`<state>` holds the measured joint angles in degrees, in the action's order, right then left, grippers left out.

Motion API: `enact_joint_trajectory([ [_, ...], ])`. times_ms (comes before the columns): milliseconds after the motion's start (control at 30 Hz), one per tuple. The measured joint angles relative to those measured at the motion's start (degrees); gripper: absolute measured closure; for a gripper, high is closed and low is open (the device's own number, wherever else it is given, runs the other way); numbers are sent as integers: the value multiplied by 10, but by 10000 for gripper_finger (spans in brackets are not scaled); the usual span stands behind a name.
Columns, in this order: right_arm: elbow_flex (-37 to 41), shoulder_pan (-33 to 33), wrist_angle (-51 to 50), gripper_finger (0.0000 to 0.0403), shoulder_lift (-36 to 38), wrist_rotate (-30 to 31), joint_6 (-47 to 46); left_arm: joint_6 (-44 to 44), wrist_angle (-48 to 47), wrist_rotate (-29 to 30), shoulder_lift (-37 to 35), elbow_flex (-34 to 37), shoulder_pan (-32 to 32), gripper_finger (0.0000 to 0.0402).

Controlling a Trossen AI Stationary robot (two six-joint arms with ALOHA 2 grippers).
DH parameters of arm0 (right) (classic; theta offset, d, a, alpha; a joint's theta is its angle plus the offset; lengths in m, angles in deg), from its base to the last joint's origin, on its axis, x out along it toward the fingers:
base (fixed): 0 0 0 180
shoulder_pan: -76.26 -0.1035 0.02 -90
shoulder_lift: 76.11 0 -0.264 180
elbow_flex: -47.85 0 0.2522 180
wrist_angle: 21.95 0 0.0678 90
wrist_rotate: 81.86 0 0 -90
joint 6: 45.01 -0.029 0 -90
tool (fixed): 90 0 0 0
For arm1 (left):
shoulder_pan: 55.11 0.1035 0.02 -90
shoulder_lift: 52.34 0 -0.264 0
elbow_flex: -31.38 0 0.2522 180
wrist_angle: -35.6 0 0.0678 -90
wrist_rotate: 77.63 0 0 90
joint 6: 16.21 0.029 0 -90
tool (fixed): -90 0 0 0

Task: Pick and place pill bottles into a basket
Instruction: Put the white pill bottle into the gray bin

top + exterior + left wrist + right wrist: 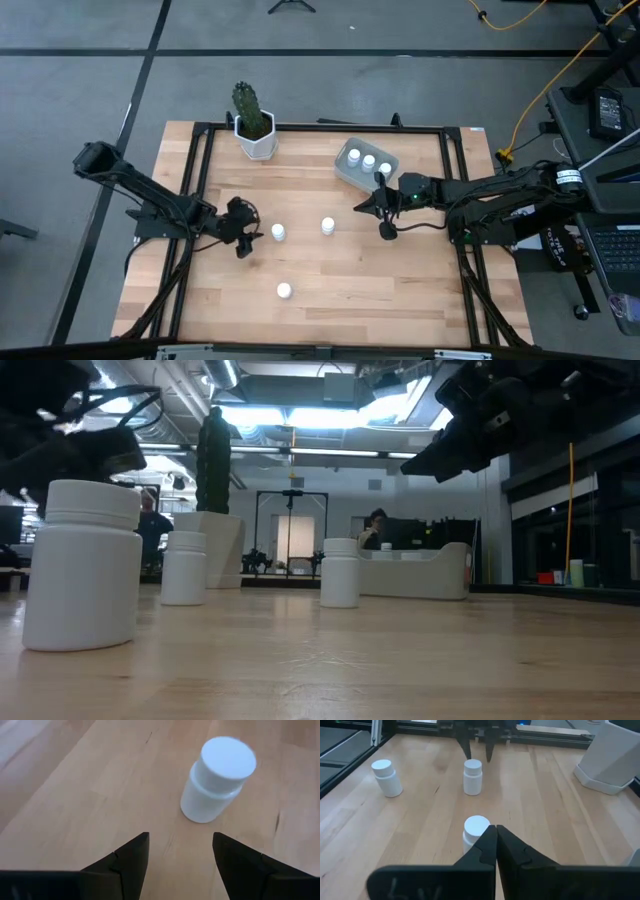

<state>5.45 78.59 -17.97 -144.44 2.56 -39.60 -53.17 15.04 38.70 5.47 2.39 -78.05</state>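
Note:
Three white pill bottles stand upright on the wooden table (400,290): one at mid-left (278,232), one in the middle (327,226), one nearer the front (284,291). Three more stand in the pale grey basket (350,172) at the far right. My left gripper (252,232) is open and empty, just left of the mid-left bottle (220,780), which stands ahead of its fingertips. My right gripper (362,207) is shut and empty, right of the middle bottle (476,832) and in front of the basket.
A white hexagonal pot with a cactus (255,128) stands at the far edge, left of the basket. A black frame (320,128) runs around the table. Bare wood lies along the front right.

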Motion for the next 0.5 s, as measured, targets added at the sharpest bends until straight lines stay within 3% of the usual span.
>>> enact_joint_trajectory([
  [233,0,0,0,396,0,0,-2,-15,135,26,16,67,-23,192],
  [500,0,0,3,396,0,0,-2,17,220,30,48,73,-26,192],
])
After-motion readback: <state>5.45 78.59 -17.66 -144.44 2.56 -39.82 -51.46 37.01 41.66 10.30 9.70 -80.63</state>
